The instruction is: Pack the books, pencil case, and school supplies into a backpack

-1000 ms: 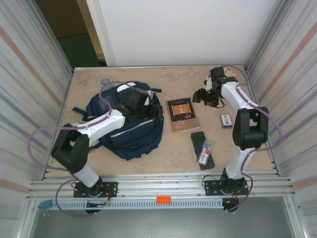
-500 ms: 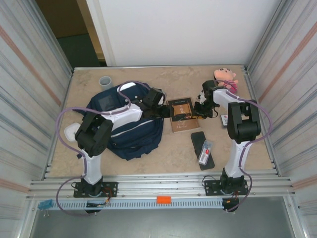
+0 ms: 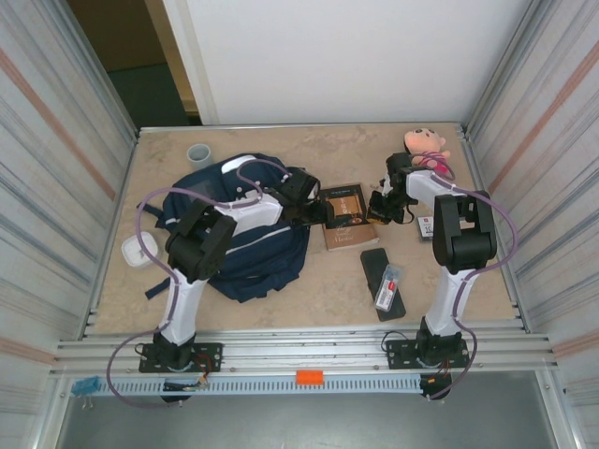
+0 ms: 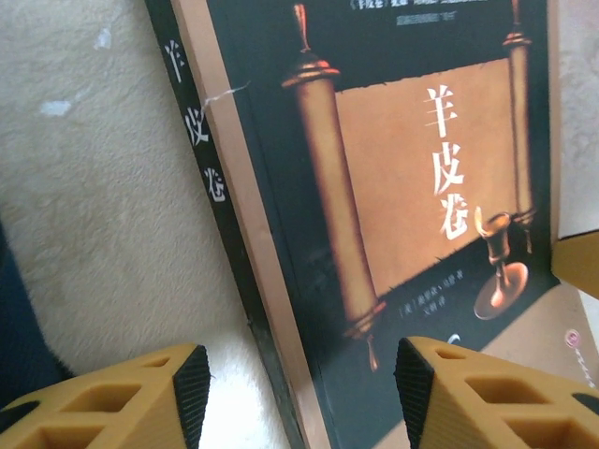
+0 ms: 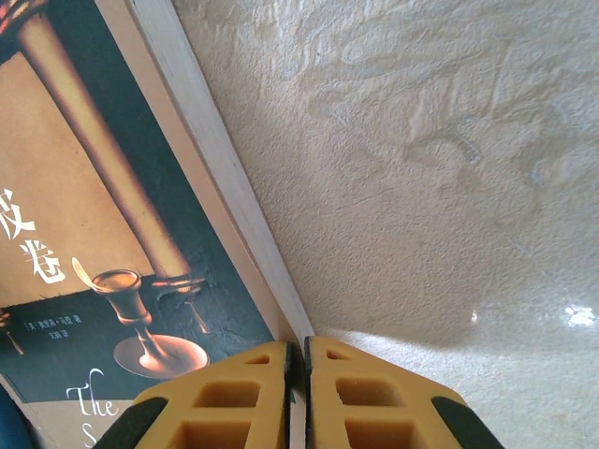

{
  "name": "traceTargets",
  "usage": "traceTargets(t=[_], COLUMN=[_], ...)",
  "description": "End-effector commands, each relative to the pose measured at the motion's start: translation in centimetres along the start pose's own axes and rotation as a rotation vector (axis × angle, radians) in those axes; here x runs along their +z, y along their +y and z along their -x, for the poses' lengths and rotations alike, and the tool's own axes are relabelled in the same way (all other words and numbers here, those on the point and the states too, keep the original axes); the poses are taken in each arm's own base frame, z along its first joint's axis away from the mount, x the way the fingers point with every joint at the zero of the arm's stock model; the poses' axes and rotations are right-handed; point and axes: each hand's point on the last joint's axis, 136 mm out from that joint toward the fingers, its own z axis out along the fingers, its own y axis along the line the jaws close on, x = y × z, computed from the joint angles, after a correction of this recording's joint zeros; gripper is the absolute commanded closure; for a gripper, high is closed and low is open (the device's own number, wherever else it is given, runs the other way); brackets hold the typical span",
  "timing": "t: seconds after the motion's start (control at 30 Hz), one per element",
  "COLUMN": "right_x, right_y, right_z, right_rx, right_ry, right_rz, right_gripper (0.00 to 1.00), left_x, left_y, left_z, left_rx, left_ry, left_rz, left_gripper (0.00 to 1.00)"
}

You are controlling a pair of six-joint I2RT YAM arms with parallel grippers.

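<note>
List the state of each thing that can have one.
book, closed, flat on the table.
backpack, lying on the table, zip unclear.
pencil case, flat, packet on top.
left gripper, open, astride the book's spine.
right gripper, shut at the book's other edge.

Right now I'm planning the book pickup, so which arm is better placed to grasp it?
Left. The left end effector is open astride the book's spine edge, next to the backpack; the right end effector is shut at the opposite edge.
</note>
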Motion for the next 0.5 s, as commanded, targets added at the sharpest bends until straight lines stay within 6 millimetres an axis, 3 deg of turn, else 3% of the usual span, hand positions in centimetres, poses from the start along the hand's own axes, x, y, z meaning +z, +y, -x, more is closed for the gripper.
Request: traceTargets(t=[0.0, 0.13, 0.27, 0.3, 0.47], right_x=[1.6, 1.6, 1.1, 1.0, 0.5], right_y=[-1.7, -0.8, -0.5, -0.3, 0.2], right_z=[-1.4, -1.6, -1.6, -1.7, -1.9], right_rx=[0.039, 0.042, 0.042, 0.042, 0.039], right_ry=[0.040, 0.044, 0.039, 0.038, 0.034], right_rz=[-0.056, 0.000, 0.017, 0.027, 0.042], right_gripper=[0.90, 0.90, 0.90, 0.90, 0.90], left_x=[1.7, 1.4, -1.2, -2.7, -5.2], left_y=[-0.2, -2.1, -5.1, -6.4, -8.8], left_z=[-1.3, -0.9, 0.3, 0.9, 2.2], left_rx=[-0.025, -0.016, 0.036, 0.047, 0.061], left_ry=[0.053, 0.041, -0.017, -0.048, -0.112], left_rz=[-0.017, -0.084, -0.167, -0.207, -0.311], left_gripper=[0.43, 0.43, 0.43, 0.43, 0.43])
